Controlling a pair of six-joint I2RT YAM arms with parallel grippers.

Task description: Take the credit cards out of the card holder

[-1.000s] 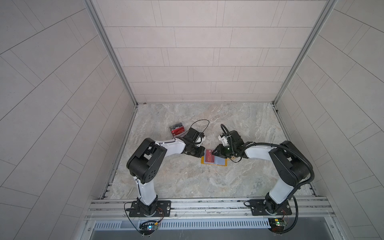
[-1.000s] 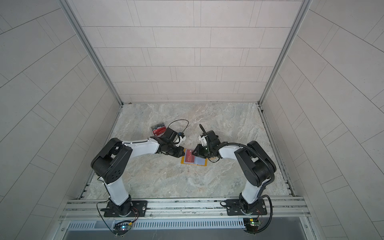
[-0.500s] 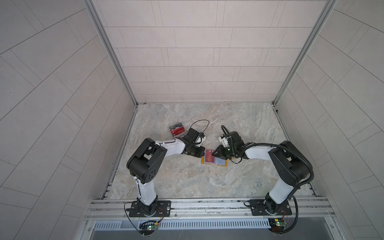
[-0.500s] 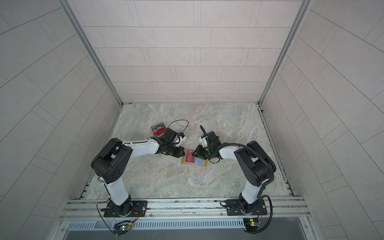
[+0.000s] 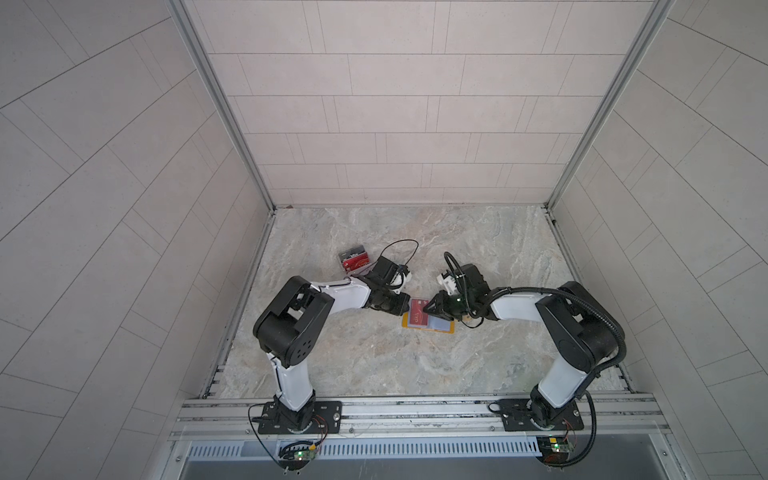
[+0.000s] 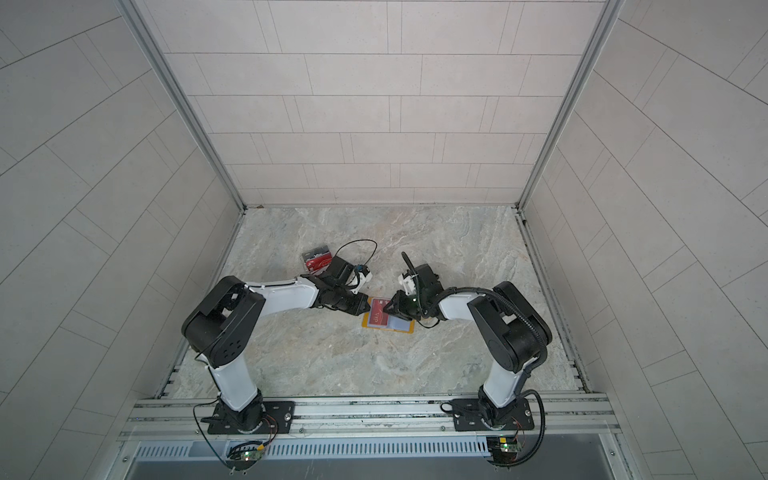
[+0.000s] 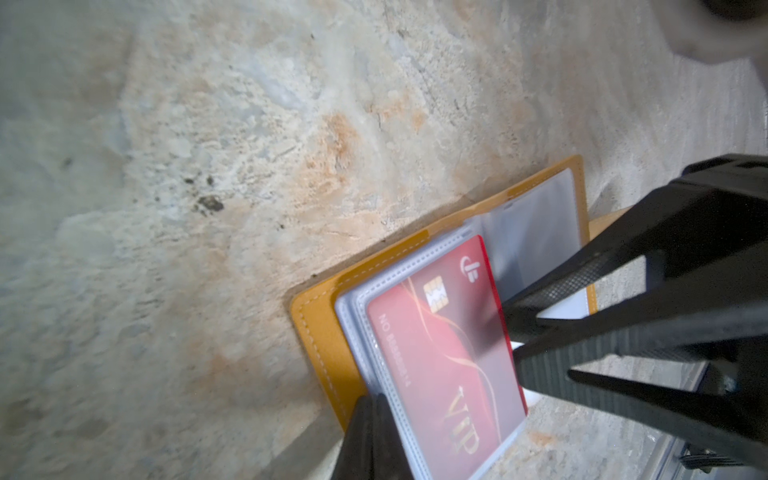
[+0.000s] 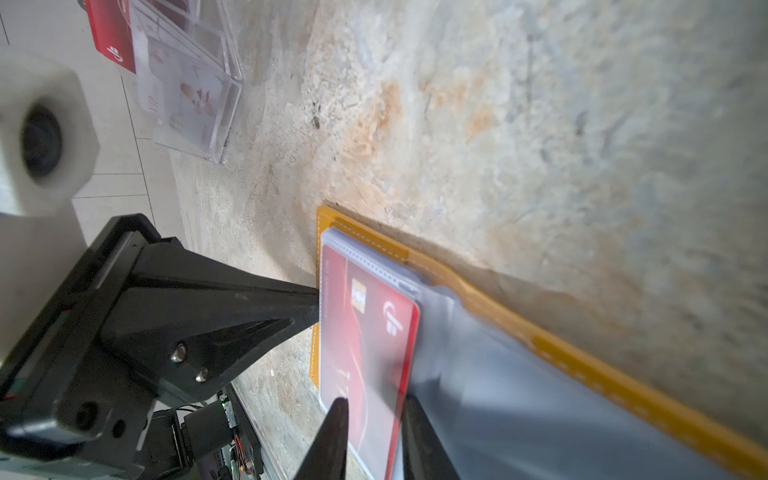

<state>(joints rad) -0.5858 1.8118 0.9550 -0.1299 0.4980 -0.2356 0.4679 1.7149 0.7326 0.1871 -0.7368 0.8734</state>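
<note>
My right gripper [image 8: 374,403] stands narrowly parted astride the free long edge of the red VIP credit card [image 7: 444,353]; whether it bites, I cannot tell. The left gripper [image 8: 316,308], closed, has its tip against the outer edge of the mustard card holder [image 7: 320,332]. The card lies on the sleeves beside that tip and seems partly out. If a finger catches sleeve plastic, pulling could drag the holder loose.
</note>
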